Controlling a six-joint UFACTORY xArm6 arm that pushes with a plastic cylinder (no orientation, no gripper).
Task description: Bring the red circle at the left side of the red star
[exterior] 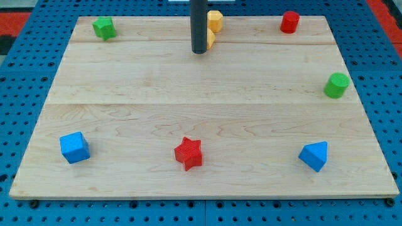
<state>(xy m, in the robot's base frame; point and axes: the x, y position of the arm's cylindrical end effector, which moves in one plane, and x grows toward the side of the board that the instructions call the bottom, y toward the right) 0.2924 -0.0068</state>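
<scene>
Nearest the view's bottom edge sits the red star (188, 152), a ridged plastic block with a layered, printed look, resting on the pale wooden board (201, 94). Taking that star as landmark: the blue cube (75, 147) lies well to its left, the blue triangular block (314, 156) well to its right. The red circle (289, 22), a short smooth red cylinder standing upright, is far from the star, up and to the right, near the board's top edge. A green cylinder (336, 85) stands right of the star and higher, by the right edge; a green angular block (104, 28) sits far up-left. Almost straight above the star, two yellow blocks (215, 21) stand partly hidden behind the dark rod. My tip (199, 51) rests beside the lower yellow piece, well apart from the red circle. There is no claw here, only the bare rod, gripping nothing. The board lies on blue pegboard (19, 88).
</scene>
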